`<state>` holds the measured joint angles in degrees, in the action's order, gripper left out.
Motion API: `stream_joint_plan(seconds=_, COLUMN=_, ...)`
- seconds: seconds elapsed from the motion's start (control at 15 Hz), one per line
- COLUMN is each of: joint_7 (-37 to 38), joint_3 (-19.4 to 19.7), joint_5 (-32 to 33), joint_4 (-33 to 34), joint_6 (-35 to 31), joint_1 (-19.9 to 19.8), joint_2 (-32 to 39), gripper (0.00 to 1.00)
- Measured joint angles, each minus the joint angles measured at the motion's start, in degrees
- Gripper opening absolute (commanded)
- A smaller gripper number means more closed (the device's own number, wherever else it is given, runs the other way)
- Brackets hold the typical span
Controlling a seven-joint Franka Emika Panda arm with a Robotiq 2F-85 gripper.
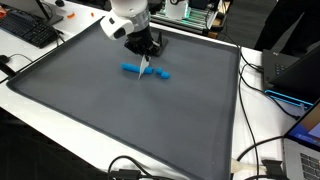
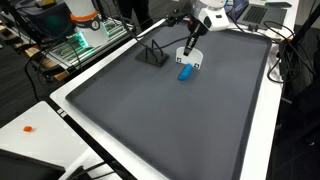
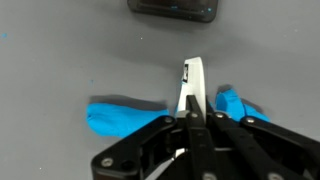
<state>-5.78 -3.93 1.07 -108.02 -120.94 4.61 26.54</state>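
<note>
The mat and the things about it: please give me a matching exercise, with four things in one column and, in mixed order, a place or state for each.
Things:
1. gripper
2. blue object
3. black stand
4. keyboard

Places or states:
A. off the mat, on the white table
B. lying on the mat under the gripper
C. standing on the mat, apart from the gripper
D. shut on a broad white piece

Pairs: 1-D, 2-B, 3-C, 4-A

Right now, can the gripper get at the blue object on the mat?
Probably not to grasp it. The gripper hangs right over the blue object and nothing else crowds it, but its jaws are shut on a broad white piece that sticks out between them and the object.
</note>
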Motion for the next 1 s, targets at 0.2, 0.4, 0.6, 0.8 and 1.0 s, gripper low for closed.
stream_joint_plan(seconds=0.2, joint_7=0.0, joint_3=0.0, joint_5=0.0, joint_4=0.0, joint_6=0.0, joint_1=0.0, joint_2=0.0, gripper=0.01)
stream_joint_plan(seconds=0.4, joint_7=0.0, joint_3=-0.1, joint_5=0.0, joint_4=0.1, joint_6=0.2, joint_1=0.0, joint_2=0.0, gripper=0.01)
stream_joint_plan(seconds=0.6, joint_7=0.0, joint_3=-0.2, joint_5=0.0, joint_4=0.2, joint_6=1.0, joint_1=0.0, joint_2=-0.2, gripper=0.01)
stream_joint_plan(seconds=0.8, joint_7=0.0, joint_3=-0.4, joint_5=0.0, joint_4=0.3, joint_6=1.3, joint_1=0.1, joint_2=-0.2, gripper=0.01)
stream_joint_plan(seconds=1.0, joint_7=0.1, joint_3=-0.4, joint_5=0.0, joint_4=1.1, joint_6=1.7, joint_1=0.1, joint_2=-0.4, gripper=0.01)
